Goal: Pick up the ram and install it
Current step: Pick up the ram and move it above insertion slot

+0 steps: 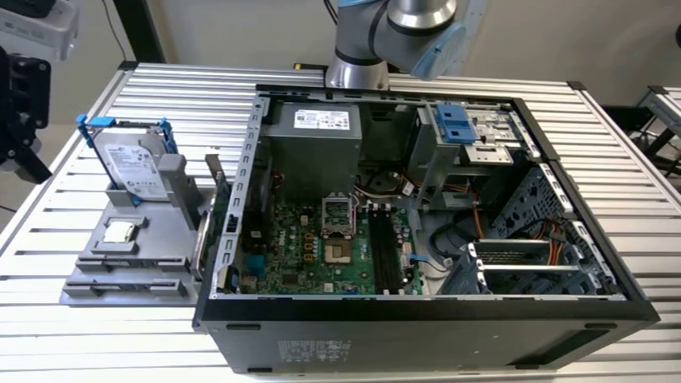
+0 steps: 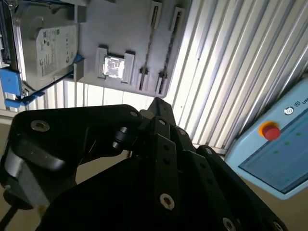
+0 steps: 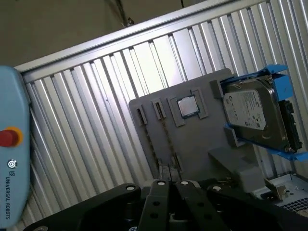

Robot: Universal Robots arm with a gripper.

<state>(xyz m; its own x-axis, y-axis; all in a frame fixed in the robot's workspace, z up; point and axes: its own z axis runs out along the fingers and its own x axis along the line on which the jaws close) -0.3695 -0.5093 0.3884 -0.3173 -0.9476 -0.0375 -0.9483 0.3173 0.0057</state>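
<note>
The ram (image 3: 167, 139) is a thin stick standing on edge in a slot of the grey fixture (image 3: 202, 144); in the second wrist view the ram (image 2: 149, 45) shows as a narrow dark line on that fixture (image 2: 120, 33). My gripper (image 3: 169, 185) hangs well above the fixture's ram end, apart from it. Its black fingers (image 2: 156, 108) meet at the tips with nothing between them. In the exterior view the fixture (image 1: 159, 239) lies left of the open computer case (image 1: 426, 311), whose long black memory slots (image 1: 385, 251) run along the green motherboard.
On the fixture also rest a square silver processor chip (image 3: 187, 107) and a hard drive in a blue frame (image 3: 255, 115). A pale blue pendant with a red button (image 2: 271, 131) lies past the ribbed metal table's (image 3: 96, 120) edge. The arm's base (image 1: 356, 72) stands behind the case.
</note>
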